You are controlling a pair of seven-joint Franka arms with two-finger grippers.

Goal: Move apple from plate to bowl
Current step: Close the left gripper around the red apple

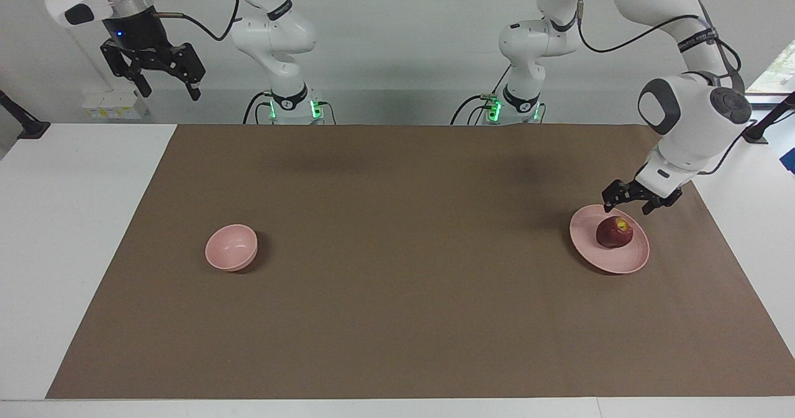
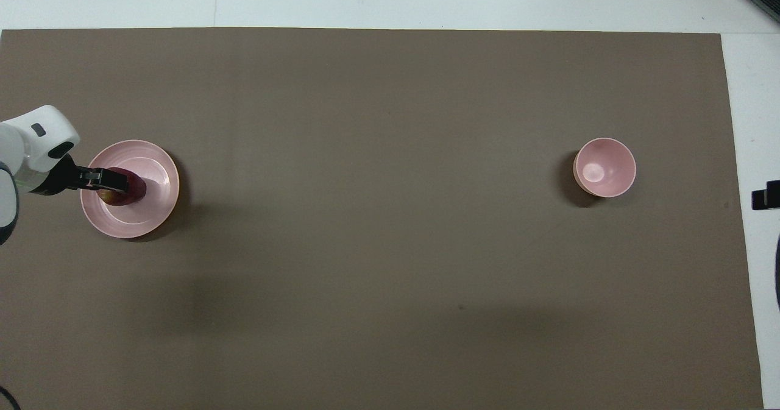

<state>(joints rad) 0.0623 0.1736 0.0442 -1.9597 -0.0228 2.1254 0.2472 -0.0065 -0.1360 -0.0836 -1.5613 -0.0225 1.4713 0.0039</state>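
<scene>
Dark red roundish apple [image 1: 614, 232], yellowish top patch, sits on shallow pale-pink plate [image 1: 587, 248]; open left gripper [image 1: 626, 199] above it, clear gap facing, overlapping apple overhead; right gripper [image 1: 163, 76] open, waiting

Bright, even light w/ soft shadows; edges maybe slightly blurred.

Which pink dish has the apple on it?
The plate, the wide, flat dish at the left arm's end of the table, holds the apple. The bowl, small and deep, at the right arm's end, has nothing in it.
</scene>
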